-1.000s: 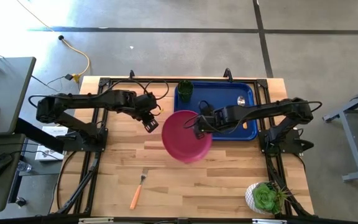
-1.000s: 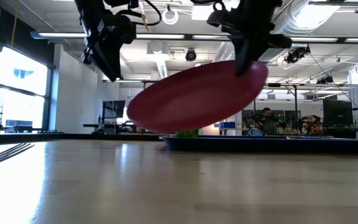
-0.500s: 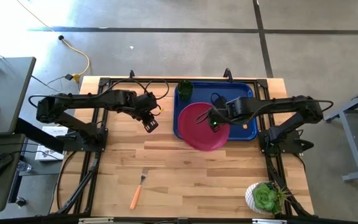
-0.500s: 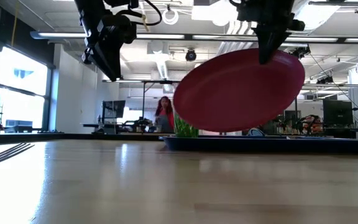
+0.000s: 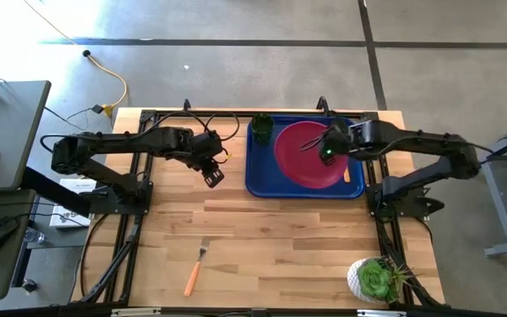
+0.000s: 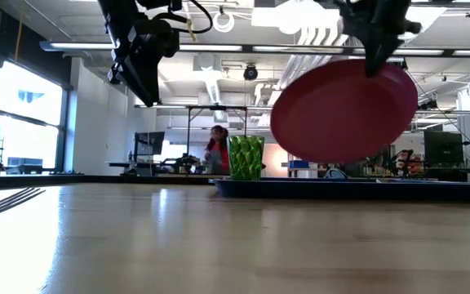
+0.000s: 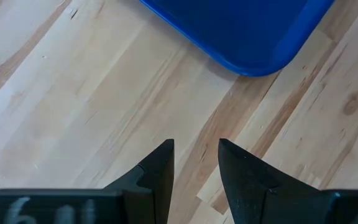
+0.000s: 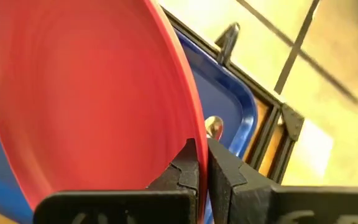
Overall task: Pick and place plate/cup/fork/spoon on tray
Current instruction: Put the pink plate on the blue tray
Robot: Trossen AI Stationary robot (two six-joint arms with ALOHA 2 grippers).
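My right gripper is shut on the pink-magenta plate, which hangs tilted over the blue tray at the table's far right. The green cup stands in the tray's far left corner and also shows in the low view. The spoon's silver bowl lies on the tray past the plate's rim. The orange-handled fork lies on the table near the front edge. My left gripper is open and empty above the bare table, left of the tray. My right gripper pinches the plate's rim between its two fingers, one finger on the plate's inner face and the other behind it. The fingers come from the table's right, slanting down. The plate hangs tilted below the gripper, lifted clear of the tray.
A green succulent in a white pot stands at the front right corner. Bare wooden tabletop lies between the tray and the fork. The tray's rounded near corner shows in the left wrist view. A person shows far off in the room.
My right gripper has carried the plate from above the table's middle toward the far right, until it hangs over the tray. The plate stays tilted and lifted clear. The cup, hidden behind the plate in the low view before, now shows.
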